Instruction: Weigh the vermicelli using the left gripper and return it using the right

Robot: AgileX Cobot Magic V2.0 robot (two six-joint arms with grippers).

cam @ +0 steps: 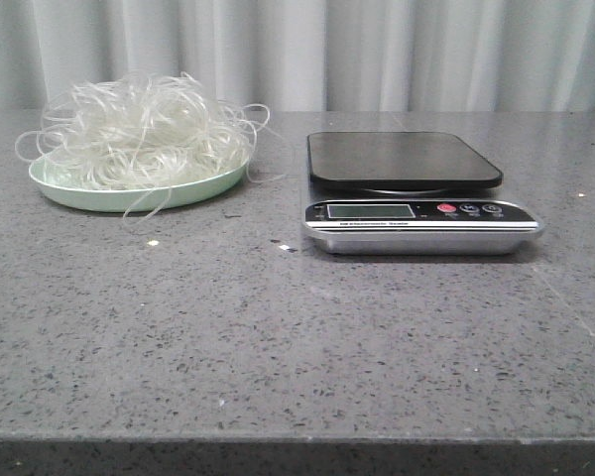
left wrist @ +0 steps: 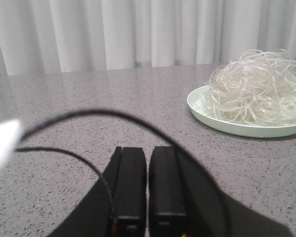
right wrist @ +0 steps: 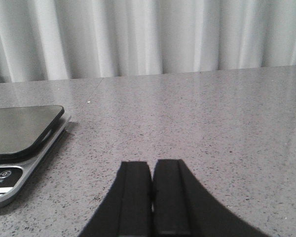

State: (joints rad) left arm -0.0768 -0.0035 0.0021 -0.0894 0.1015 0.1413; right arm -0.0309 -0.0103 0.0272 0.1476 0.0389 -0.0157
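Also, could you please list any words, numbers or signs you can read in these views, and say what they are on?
None can be read.
Scale: a line of print under its display, too small and blurred to read.
Scale buttons: symbols too small to make out.
Display: no digits discernible.

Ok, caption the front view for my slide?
Vermicelli heaped on a mint plate, left of a bare-platform kitchen scale.
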